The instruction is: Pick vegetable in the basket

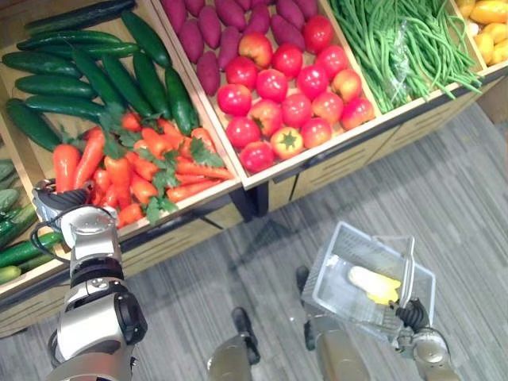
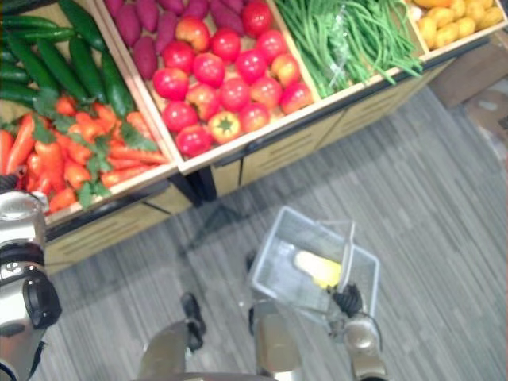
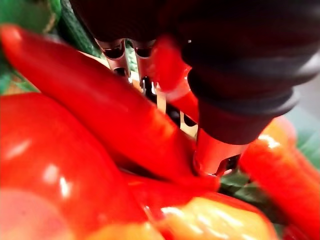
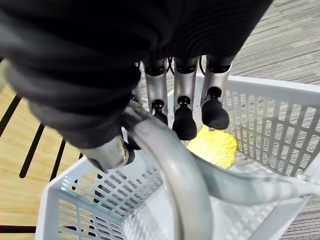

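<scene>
Orange-red carrots (image 1: 139, 171) with green tops fill a wooden bin at the stall's front left. My left hand (image 1: 54, 200) is down at that bin's front edge. In the left wrist view its thumb (image 3: 215, 155) presses one long carrot (image 3: 110, 115) from one side and its fingers (image 3: 116, 52) stand on the other side, with more red vegetables packed around. My right hand (image 1: 409, 316) is shut on the grey handle (image 4: 170, 175) of a white plastic basket (image 1: 327, 287) that hangs low over the floor. A yellow vegetable (image 1: 375, 284) lies inside the basket.
The stall also holds cucumbers (image 1: 95, 71) behind the carrots, tomatoes (image 1: 286, 95), purple sweet potatoes (image 1: 214, 32), green beans (image 1: 397, 48) and yellow vegetables (image 1: 492, 32). Its wooden front edge (image 1: 333, 171) overhangs grey plank floor (image 1: 444, 206).
</scene>
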`<state>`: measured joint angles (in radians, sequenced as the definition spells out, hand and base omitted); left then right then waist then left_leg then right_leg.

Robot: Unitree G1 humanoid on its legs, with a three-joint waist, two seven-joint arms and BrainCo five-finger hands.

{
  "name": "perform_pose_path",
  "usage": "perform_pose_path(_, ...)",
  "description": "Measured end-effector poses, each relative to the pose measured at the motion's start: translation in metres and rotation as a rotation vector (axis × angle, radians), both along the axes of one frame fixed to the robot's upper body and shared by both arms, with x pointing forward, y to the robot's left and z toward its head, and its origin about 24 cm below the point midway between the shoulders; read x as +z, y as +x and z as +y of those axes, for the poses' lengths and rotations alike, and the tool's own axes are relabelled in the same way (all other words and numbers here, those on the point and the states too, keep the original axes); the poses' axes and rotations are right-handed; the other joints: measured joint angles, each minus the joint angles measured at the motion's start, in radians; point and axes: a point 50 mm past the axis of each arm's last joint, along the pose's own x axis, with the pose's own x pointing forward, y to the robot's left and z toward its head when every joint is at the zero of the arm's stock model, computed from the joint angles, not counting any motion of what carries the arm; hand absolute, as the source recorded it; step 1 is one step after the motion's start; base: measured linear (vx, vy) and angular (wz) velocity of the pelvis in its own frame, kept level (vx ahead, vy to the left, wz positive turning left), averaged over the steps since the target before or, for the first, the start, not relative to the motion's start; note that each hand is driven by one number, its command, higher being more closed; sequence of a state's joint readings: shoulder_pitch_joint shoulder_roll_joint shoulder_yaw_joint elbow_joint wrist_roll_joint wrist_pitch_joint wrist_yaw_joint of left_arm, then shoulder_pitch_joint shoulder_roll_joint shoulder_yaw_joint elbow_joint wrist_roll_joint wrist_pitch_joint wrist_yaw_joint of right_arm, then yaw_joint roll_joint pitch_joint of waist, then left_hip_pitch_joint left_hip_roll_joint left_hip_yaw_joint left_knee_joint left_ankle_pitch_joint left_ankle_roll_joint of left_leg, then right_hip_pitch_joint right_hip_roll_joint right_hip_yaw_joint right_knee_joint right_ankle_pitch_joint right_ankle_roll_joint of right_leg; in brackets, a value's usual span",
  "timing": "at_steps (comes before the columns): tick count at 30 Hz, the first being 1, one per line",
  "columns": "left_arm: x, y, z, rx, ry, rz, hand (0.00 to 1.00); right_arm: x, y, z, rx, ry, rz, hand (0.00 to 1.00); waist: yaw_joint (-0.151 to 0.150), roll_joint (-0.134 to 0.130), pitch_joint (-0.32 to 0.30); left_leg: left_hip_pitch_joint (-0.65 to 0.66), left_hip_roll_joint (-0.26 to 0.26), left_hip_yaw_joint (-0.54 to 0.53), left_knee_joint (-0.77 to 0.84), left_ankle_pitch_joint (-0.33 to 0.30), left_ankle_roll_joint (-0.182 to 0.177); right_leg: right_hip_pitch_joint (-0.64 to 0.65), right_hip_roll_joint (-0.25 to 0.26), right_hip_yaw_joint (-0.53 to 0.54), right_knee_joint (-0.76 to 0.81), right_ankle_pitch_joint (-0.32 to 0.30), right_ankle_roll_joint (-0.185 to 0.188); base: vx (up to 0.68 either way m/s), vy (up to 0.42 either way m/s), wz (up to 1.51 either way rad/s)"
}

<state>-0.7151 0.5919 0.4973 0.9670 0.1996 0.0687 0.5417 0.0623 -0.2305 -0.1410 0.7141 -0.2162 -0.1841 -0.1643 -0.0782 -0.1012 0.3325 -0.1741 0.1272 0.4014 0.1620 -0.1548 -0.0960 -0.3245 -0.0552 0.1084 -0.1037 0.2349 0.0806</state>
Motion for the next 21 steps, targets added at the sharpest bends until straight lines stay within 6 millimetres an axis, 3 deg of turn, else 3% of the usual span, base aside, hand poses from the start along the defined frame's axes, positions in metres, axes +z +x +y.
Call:
perform_pose_path(6,-0.002,0.006,-0.005,-0.029,-0.025,0.003,1.00,0.000,0.001,0.001,0.006,0.002,-0.004,1.00,-0.002,-0.014,0.007,0.000,0.000,0.002,0.004,-0.001,0.001,0.000,0.000,0.009,0.000,0.005,0.007,0.00,0.000,0.00)
perform_pose_path(21,-0.004,0.013,-0.016,-0.062,-0.061,-0.031,1.00,-0.001,0.000,0.003,0.013,0.002,0.002,1.00,-0.005,-0.015,0.006,-0.015,0.006,-0.016,0.028,0.000,0.005,0.005,-0.001,0.012,0.000,0.025,0.018,-0.01,-0.009,0.02)
